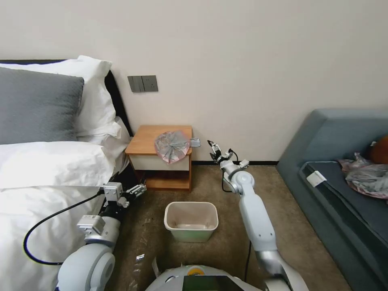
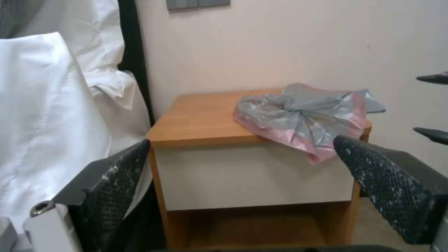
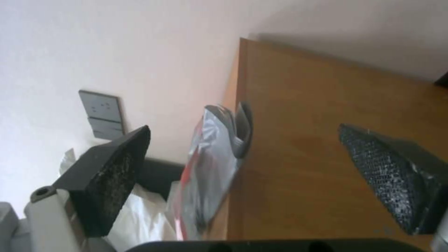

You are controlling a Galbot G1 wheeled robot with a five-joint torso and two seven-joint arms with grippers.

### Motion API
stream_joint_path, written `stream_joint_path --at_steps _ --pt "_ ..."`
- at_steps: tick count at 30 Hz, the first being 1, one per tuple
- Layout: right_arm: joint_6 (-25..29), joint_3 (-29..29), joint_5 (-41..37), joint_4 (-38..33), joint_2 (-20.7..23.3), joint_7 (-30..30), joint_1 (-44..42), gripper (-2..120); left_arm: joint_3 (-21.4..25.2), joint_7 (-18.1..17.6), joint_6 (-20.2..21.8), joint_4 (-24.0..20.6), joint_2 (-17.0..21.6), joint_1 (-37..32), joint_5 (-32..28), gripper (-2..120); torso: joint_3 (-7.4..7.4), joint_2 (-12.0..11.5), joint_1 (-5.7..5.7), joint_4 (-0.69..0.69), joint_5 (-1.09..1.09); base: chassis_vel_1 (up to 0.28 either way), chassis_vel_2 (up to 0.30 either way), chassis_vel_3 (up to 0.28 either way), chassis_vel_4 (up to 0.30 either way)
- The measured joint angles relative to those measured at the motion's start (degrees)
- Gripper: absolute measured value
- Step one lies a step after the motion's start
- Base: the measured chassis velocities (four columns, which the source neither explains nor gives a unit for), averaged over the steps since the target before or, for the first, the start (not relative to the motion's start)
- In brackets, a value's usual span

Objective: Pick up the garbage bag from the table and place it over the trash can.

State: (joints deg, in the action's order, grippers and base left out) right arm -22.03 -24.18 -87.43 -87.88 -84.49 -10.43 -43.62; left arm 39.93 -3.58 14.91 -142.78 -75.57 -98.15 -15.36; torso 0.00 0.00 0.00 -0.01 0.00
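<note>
Two grippers: both open, nothing held.
Garbage bag [image 1: 172, 146]: crumpled on nightstand surface [image 1: 150, 139], right front corner, pink edge hanging over drawer front.
R gripper [image 1: 213, 149]: wide, just beside surface's right side, level w/ bag.
L gripper [image 1: 136, 190]: wide, by bed [image 1: 48, 182].
Trash can [image 1: 191, 221]: on floor in front of nightstand.

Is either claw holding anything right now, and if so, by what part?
Nothing is held. Both claws are open: the right claw is beside the garbage bag on the table, the left claw by the bed.
</note>
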Motion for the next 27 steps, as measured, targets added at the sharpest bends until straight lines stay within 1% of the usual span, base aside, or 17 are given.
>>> stream_joint_path --at_steps 3,4,7,8,11,12,14,19,20,21,22,24,25,26,27 --pt "-0.1 1.1 1.4 4.1 -0.9 1.3 2.7 100 0.2 0.1 -0.1 -0.1 0.1 -0.2 0.0 100 0.00 0.0 0.00 0.02 0.00 0.000 0.000 0.000 0.000" --pt "-0.1 1.1 1.4 4.1 -0.9 1.3 2.7 100 0.2 0.1 -0.1 -0.1 0.1 -0.2 0.0 100 0.00 0.0 0.00 0.02 0.00 0.000 0.000 0.000 0.000" --pt "-0.1 1.5 2.7 7.8 -1.8 2.8 4.7 100 0.3 0.1 -0.2 -0.2 0.1 -0.2 -0.1 100 0.00 0.0 0.00 0.01 0.00 0.000 0.000 0.000 0.000" --pt "-0.1 1.5 2.7 7.8 -1.8 2.8 4.7 100 0.3 0.1 -0.2 -0.2 0.1 -0.2 -0.1 100 0.00 0.0 0.00 0.01 0.00 0.000 0.000 0.000 0.000" --pt "0.0 1.8 5.1 12.0 -2.9 4.9 6.8 100 0.2 0.6 -0.4 0.0 0.0 0.0 -0.2 100 0.00 0.0 0.00 0.01 0.00 0.000 0.000 0.000 0.000" --pt "0.0 1.8 5.1 12.0 -2.9 4.9 6.8 100 0.2 0.6 -0.4 0.0 0.0 0.0 -0.2 100 0.00 0.0 0.00 0.01 0.00 0.000 0.000 0.000 0.000" --pt "0.1 1.8 6.5 14.4 -3.8 5.8 8.0 100 0.1 0.8 -0.7 0.5 -0.2 0.1 -0.1 100 0.00 0.0 0.00 0.02 -0.01 0.000 0.000 0.000 0.000" --pt "0.9 2.5 7.6 15.3 -4.7 6.7 8.8 100 -0.1 0.9 -0.8 0.7 -0.6 0.2 0.0 100 0.00 0.0 0.00 0.01 0.00 0.000 0.000 0.000 0.000" --pt "1.3 2.8 7.9 15.6 -4.8 7.1 9.0 99 -0.1 1.0 -0.8 0.7 -0.7 0.3 0.1 100 0.00 0.0 0.00 0.02 0.00 0.000 0.000 0.000 0.000" --pt "1.7 3.0 8.4 16.1 -4.9 7.5 9.3 96 -0.1 1.1 -0.8 0.7 -0.9 0.3 0.4 100 0.00 0.0 0.00 0.01 -0.01 0.000 0.000 0.000 0.000" --pt "1.7 3.0 8.4 16.1 -4.9 7.5 9.3 96 -0.1 1.1 -0.8 0.7 -0.9 0.3 0.4 100 0.00 0.0 0.00 0.01 -0.01 0.000 0.000 0.000 0.000" --pt "2.1 3.3 8.4 16.4 -4.9 7.7 9.5 89 -0.2 1.3 -0.9 0.8 -1.2 0.3 0.8 100 0.00 0.0 0.00 0.01 0.00 0.000 0.000 0.000 0.000" --pt "2.2 3.8 8.4 16.6 -4.8 7.8 9.8 82 -0.3 1.4 -1.0 0.9 -1.8 0.3 1.2 100 0.00 0.0 -0.01 0.01 0.00 0.000 0.000 0.000 0.000" --pt "2.3 4.2 8.3 16.7 -4.6 8.0 9.9 78 -0.4 1.5 -1.1 0.9 -2.2 0.3 1.4 100 0.00 0.0 -0.01 0.01 0.00 0.000 0.000 0.000 0.000" --pt "2.3 4.2 8.3 16.7 -4.6 8.0 9.9 78 -0.4 1.5 -1.1 0.9 -2.2 0.3 1.4 100 0.00 0.0 -0.01 0.01 0.00 0.000 0.000 0.000 0.000"
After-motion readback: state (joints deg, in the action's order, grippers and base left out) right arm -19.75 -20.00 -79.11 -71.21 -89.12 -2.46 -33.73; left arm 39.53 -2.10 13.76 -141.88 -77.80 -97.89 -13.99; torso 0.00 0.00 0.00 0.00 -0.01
